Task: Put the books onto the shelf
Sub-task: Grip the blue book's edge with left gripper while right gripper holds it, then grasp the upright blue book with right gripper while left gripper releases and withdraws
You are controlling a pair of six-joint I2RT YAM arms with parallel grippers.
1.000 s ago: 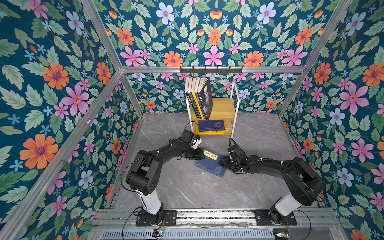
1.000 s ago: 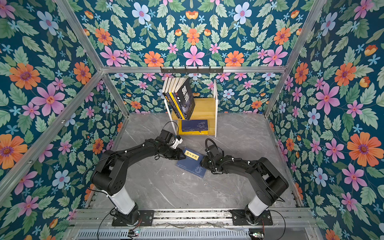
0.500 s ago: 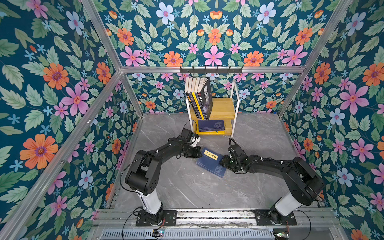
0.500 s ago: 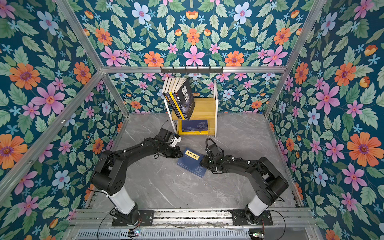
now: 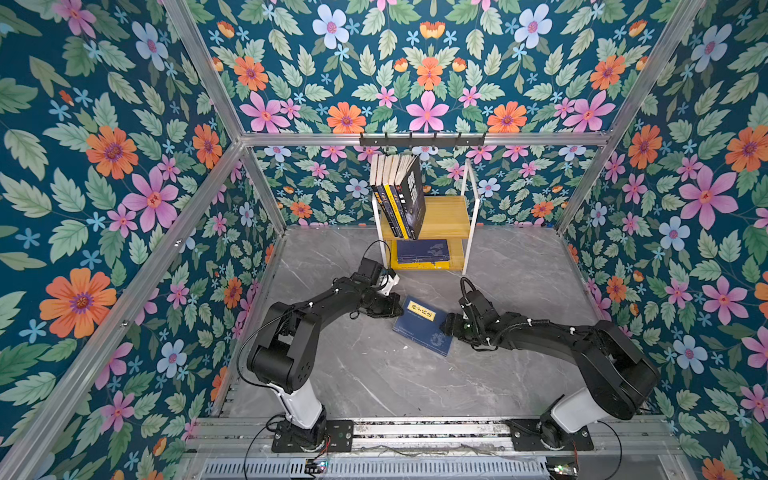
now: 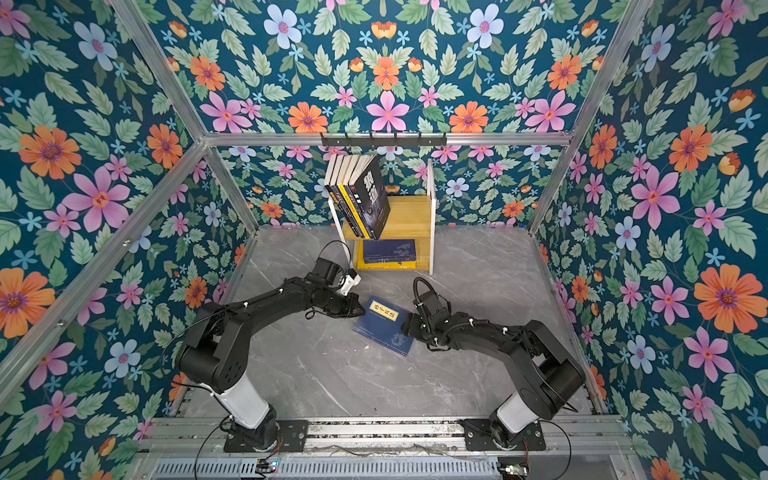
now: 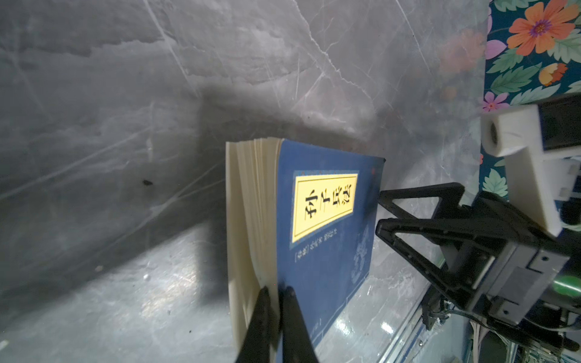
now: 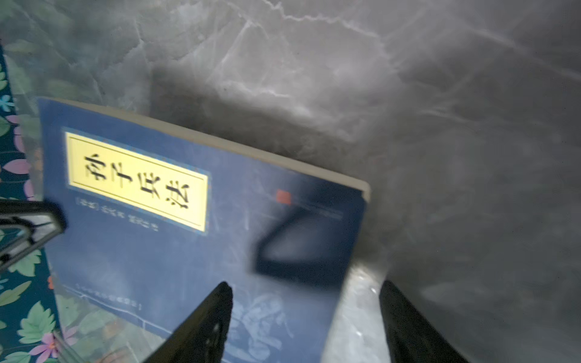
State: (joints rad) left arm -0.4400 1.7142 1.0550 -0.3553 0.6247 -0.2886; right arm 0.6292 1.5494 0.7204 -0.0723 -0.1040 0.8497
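Observation:
A navy book with a yellow title label lies on the grey floor in front of the shelf. My left gripper is shut on its page-side edge, pinching the cover and a few pages. At the opposite edge, my right gripper stands open, one finger over the cover and one off it. Several books lean upright on the shelf's upper board. A navy book lying flat rests on a yellow one on the lower board.
A black hook rail hangs on the back wall above the shelf. Floral walls with aluminium posts close in the grey marble floor on three sides. Both arm bases stand on the front rail.
My left gripper has closed on the book's edge. My right gripper has opened wider beside the book. The book has barely shifted.

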